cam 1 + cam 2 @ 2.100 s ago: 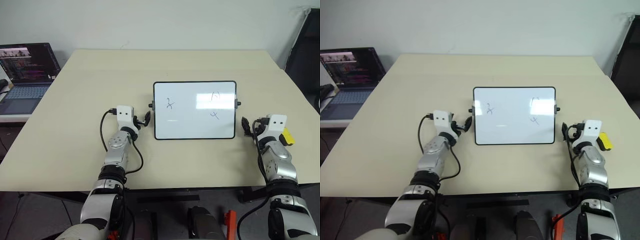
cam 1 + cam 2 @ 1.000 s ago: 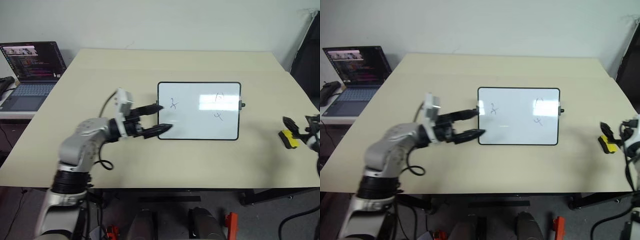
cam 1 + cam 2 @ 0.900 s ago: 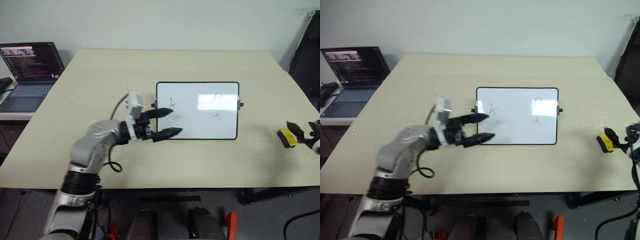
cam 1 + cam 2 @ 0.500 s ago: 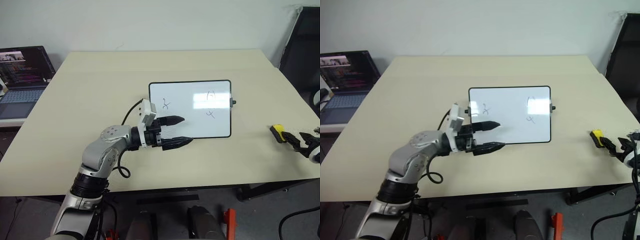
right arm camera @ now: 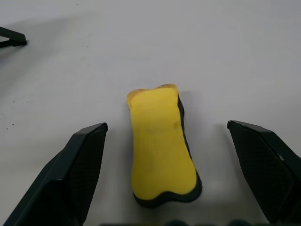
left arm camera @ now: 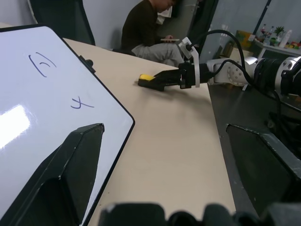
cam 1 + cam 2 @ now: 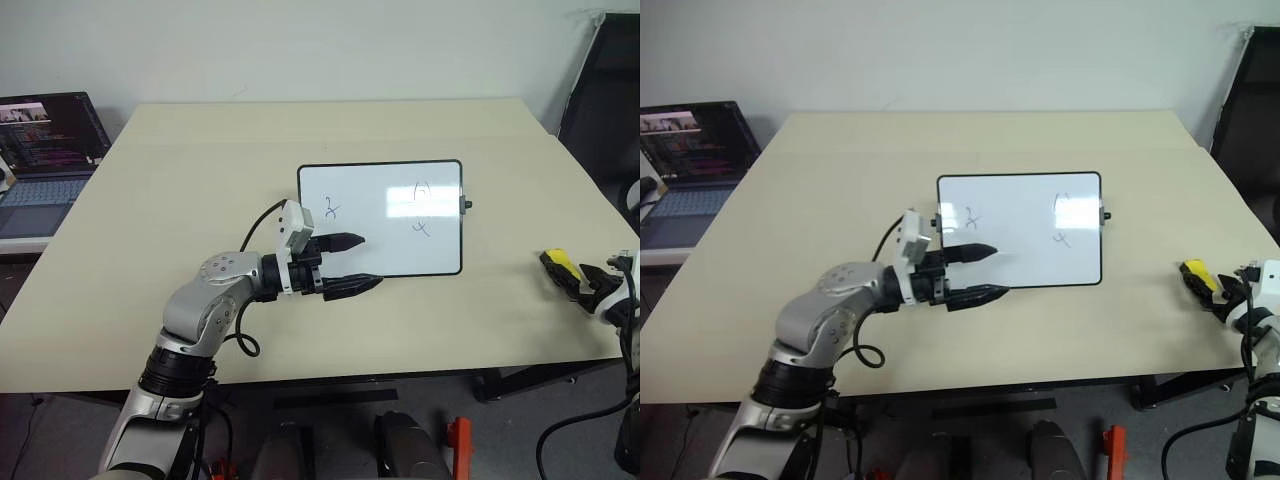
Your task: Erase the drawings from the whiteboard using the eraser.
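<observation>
— Looking at the right hand (image 5: 164,136), its fingers stand wide apart on either side of the eraser (image 5: 162,149), which lies flat on the bench (image 7: 200,180) between them, not yet gripped.

— And the whiteboard (image 7: 385,225)?

— Lying mid-bench, well apart from the eraser, which sits near the bench's right edge (image 7: 558,268). The drawings (image 7: 332,210) are all still there: one on the left half, two (image 7: 422,190) stacked on the right half.

— What's the left hand (image 7: 355,263) doing?

— Open too, holding nothing, its fingers over the board's near left corner. I'd guess it is there to steady the board.

— What might go wrong?

— The eraser is close to the edge, so if one finger meets it first on closing, it could skid or pivot and drop off the bench. A shallow pinch on its rounded sides might also let it twist free once it is pressed on the glossy board. And if the left hand doesn't pin the board, wiping could push it across the bench.
</observation>
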Action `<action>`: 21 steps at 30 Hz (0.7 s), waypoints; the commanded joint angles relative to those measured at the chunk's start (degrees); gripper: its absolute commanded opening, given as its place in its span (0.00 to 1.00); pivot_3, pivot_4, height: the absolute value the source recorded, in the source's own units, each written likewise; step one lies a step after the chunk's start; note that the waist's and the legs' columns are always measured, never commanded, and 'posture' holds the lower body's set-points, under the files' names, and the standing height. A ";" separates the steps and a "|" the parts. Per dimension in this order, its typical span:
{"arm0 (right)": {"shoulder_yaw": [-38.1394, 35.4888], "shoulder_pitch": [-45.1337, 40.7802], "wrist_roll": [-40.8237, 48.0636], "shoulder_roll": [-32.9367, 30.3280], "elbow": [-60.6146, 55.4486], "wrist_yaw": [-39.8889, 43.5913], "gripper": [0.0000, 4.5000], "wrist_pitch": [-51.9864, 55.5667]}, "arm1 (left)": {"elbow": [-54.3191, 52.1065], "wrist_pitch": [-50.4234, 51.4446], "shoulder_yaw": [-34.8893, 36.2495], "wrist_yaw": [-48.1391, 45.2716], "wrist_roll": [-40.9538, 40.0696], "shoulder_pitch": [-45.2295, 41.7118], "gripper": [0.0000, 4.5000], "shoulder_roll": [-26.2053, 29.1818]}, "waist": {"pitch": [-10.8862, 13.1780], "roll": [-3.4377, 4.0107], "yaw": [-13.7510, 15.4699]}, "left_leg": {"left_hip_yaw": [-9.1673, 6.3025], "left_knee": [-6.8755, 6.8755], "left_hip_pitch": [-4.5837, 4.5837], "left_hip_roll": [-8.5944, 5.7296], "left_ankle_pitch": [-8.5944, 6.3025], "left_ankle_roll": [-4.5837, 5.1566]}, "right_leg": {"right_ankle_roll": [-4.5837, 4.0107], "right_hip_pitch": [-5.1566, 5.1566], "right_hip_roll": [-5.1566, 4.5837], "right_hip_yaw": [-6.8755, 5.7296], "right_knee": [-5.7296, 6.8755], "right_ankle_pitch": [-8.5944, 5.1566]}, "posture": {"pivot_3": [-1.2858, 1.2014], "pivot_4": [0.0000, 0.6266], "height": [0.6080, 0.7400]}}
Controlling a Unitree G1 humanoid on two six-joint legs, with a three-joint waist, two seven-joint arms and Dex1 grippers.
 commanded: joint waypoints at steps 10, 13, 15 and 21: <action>1.06 -2.52 -1.68 -0.13 1.76 -1.60 0.87 -1.75 | -2.46 -0.60 1.31 1.13 0.14 0.32 1.00 0.58 | 0.00 0.00 0.01 | 0.00 0.00 0.00 0.00 0.00 0.00 | -0.02 0.00 0.00 0.00 -0.01 0.01 | 0.52 0.24 1.00; 1.07 -2.25 -1.74 -0.01 1.55 -1.50 0.65 -1.91 | -2.50 -0.62 1.36 1.15 0.13 0.52 1.00 0.69 | 0.00 0.00 -0.02 | 0.00 0.00 0.00 0.00 0.00 0.00 | -0.03 0.00 0.00 0.00 0.00 0.02 | 0.52 0.24 1.00; 0.67 -2.10 -1.49 0.09 1.45 -1.83 0.49 -2.07 | -2.42 -0.58 1.46 1.17 0.13 0.43 1.00 0.75 | 0.00 0.00 -0.01 | -0.01 0.00 0.00 0.00 0.00 0.00 | -0.03 0.00 0.00 0.00 0.00 0.02 | 0.52 0.24 1.00; -1.51 -0.57 0.88 1.27 -1.25 -2.39 0.25 -1.96 | -1.80 -0.83 1.31 1.14 0.47 0.13 1.00 0.60 | 0.00 0.00 -0.01 | 0.00 0.00 0.00 0.00 0.00 0.00 | -0.04 0.00 0.00 0.00 0.00 0.02 | 0.52 0.24 1.00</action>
